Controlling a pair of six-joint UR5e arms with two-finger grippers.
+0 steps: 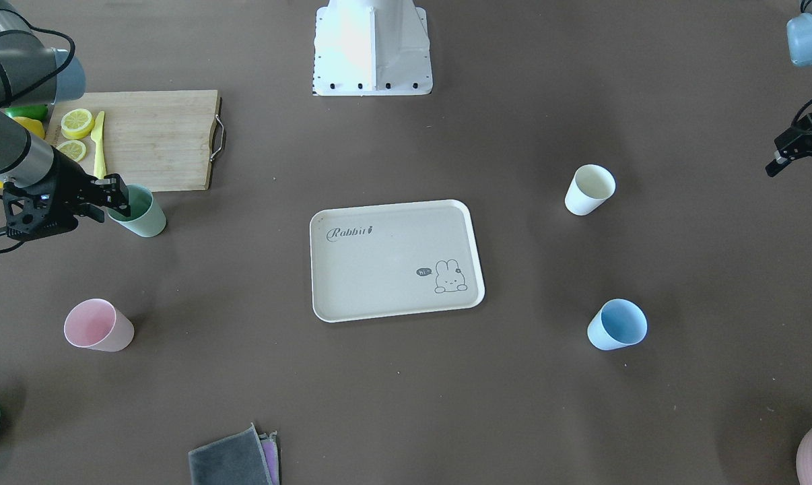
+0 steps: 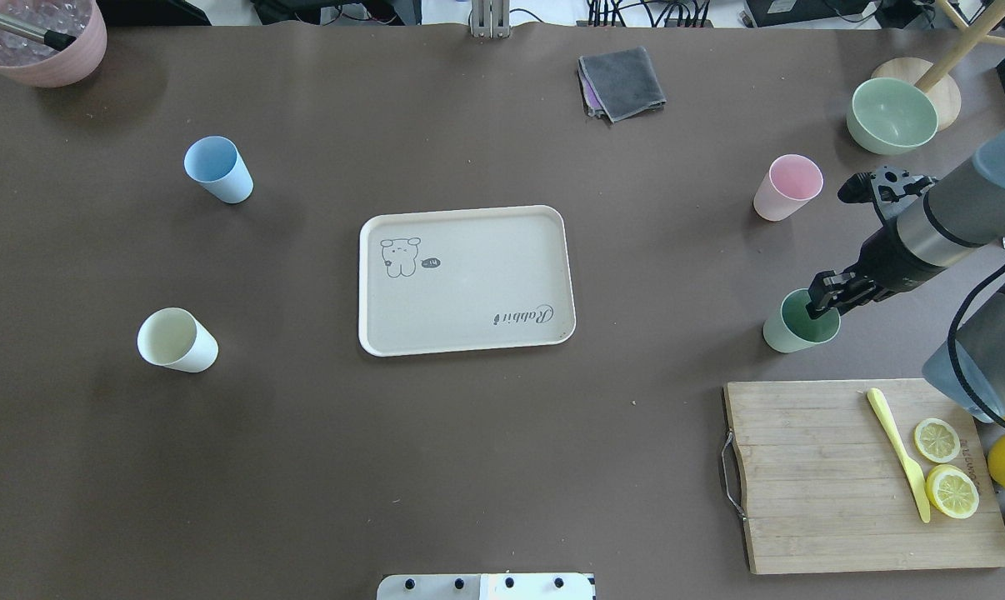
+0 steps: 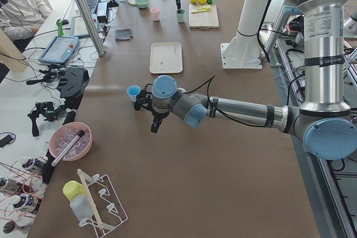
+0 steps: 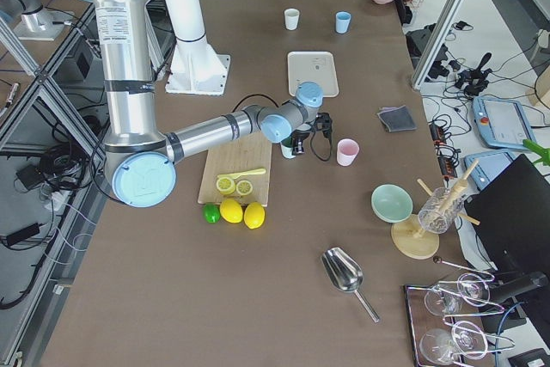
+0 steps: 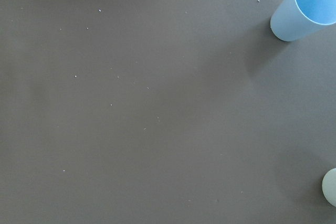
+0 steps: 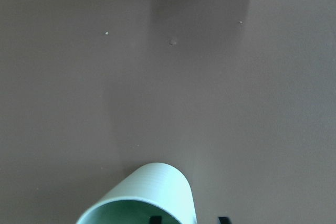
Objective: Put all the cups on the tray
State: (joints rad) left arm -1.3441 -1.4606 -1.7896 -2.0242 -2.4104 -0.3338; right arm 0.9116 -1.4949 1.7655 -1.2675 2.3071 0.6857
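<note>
On the overhead view's left, the blue cup [image 2: 217,169] and white cup [image 2: 177,340] are stood on the table [image 2: 502,467], well apart from the bare central tray [image 2: 469,292]. The left gripper [image 1: 798,176] is held open and empty beyond them. At right, the pink cup [image 2: 787,187] is untouched. The green cup [image 2: 784,329] is straddled at its rim by the right gripper [image 2: 821,302], its jaws apparently not yet closed, seemingly for a rim grasp.
</note>
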